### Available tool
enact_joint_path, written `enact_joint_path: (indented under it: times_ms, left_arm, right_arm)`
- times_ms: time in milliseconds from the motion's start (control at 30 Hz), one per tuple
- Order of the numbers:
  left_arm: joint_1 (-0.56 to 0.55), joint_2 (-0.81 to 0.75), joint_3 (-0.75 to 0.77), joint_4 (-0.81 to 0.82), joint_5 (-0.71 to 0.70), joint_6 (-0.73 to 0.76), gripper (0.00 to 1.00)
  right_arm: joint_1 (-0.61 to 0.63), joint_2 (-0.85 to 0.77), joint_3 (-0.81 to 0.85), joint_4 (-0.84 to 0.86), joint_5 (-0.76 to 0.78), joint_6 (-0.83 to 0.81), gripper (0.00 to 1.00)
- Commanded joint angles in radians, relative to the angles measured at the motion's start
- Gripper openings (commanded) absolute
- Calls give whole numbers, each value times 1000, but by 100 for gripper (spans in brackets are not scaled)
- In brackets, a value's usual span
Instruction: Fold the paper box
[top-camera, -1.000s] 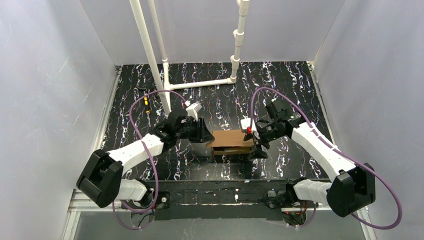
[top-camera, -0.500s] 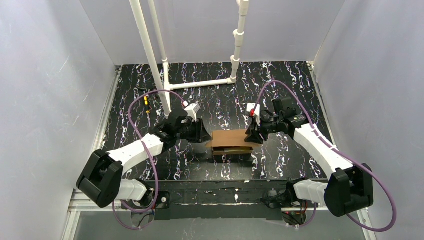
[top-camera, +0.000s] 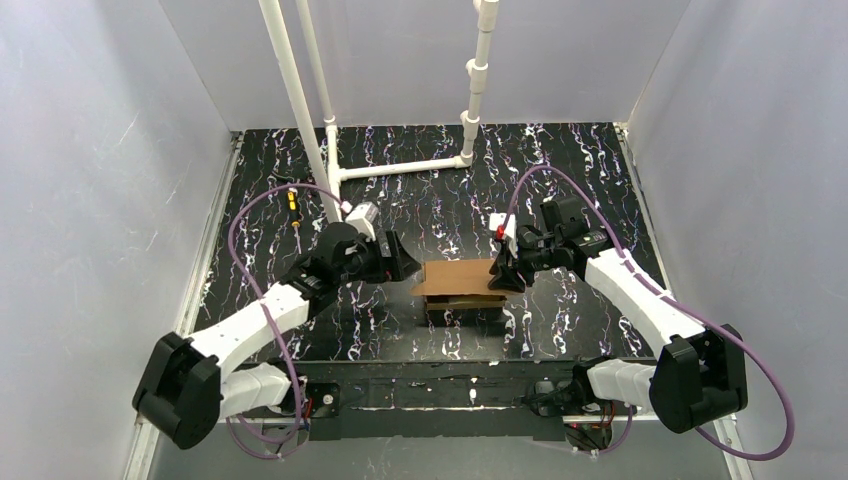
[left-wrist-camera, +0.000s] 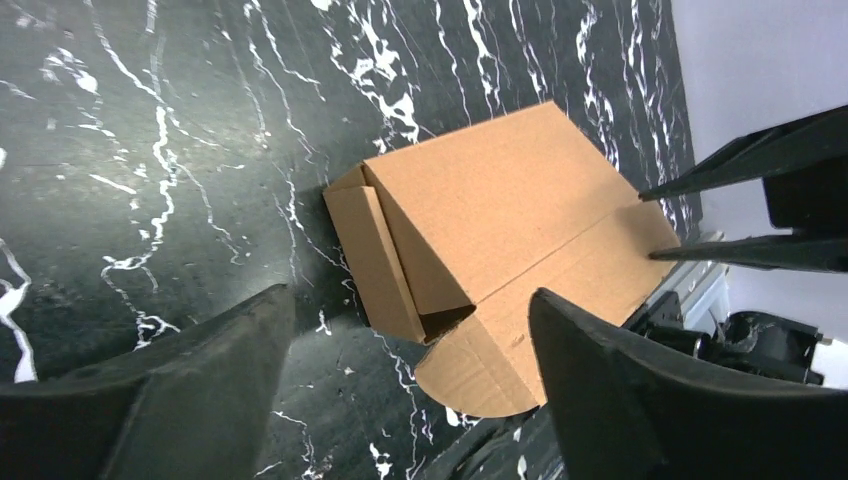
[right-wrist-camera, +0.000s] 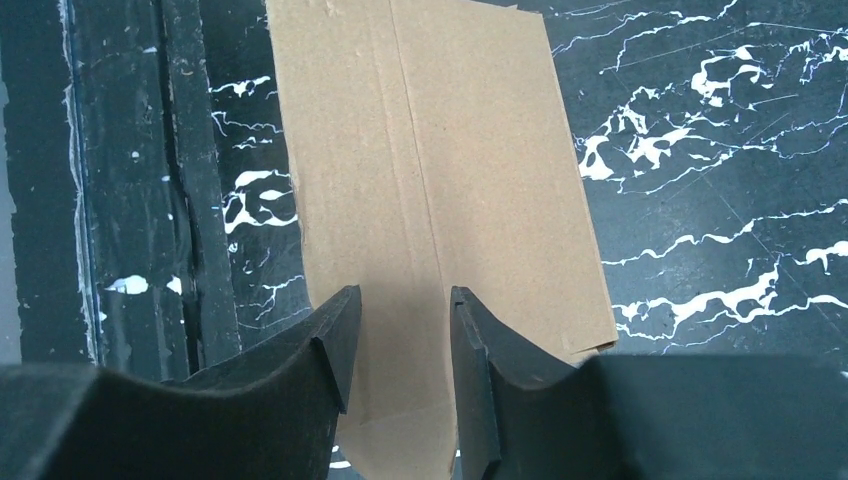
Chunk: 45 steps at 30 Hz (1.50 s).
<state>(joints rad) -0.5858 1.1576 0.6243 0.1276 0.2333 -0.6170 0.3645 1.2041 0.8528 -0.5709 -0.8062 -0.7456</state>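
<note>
- The paper box is sitting on the black marbled table in the gap between the two grippers, already raised into a small carton with its lid panel lying over the top.
- The left gripper is backing off. A second ago its tips were right at the box's left end; now the box lies ahead of them, clearly apart.
- Its jaws are standing wide apart, gripping nothing. In the left wrist view the box's left side wall is framed between the two spread fingers.
- The right gripper is nearly still. It has left the box's near right corner and is now meeting the right end of the lid.
- Its jaws are parted by only a narrow gap with nothing clamped. The lid's crease is running straight into that gap, and both fingers are showing above the panel. Whether they are pressing on it cannot be told.
- A rounded tab is still sticking out beyond the lid's front edge, untucked.
- Judging from this, work is passing to the right arm for closing the lid, and the tuck is not yet done.
</note>
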Motion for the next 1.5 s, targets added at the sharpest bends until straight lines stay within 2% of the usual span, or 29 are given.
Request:
enact_joint_path:
  times_ms: [0, 67, 200, 367, 533, 733, 1000, 1233, 1367, 1467]
  left_arm:
    - [27, -109, -55, 14, -92, -104, 93]
    - [33, -137, -69, 19, -75, -106, 97]
    - [35, -162, -80, 22, 2, -66, 96]
    - [35, -144, -67, 24, 119, -42, 94]
    - [35, -80, -11, 23, 231, -38, 87]
    - [34, 1, 4, 23, 261, -37, 81]
    - [10, 53, 20, 23, 242, -29, 77]
    - [-47, 140, 36, 23, 200, -15, 64]
    - [-61, 229, 44, 16, 156, -15, 46]
    - [-63, 300, 45, 5, 141, -29, 31]
  right_arm:
    - [4, 1, -1, -20, 7, -40, 47]
    - [4, -4, -5, -20, 13, -49, 47]
    - [1, -13, -12, -25, 16, -82, 47]
    - [-10, -6, -22, 1, 19, -61, 45]
    - [-10, 9, -29, 8, 20, -55, 40]
    - [-5, 45, -32, -9, 38, -88, 32]
    - [19, 65, -35, -25, 38, -122, 31]
    - [47, 97, -40, -62, 58, -178, 32]
    - [77, 145, -54, -2, 187, -132, 32]
    - [81, 176, -39, -3, 222, -116, 31]
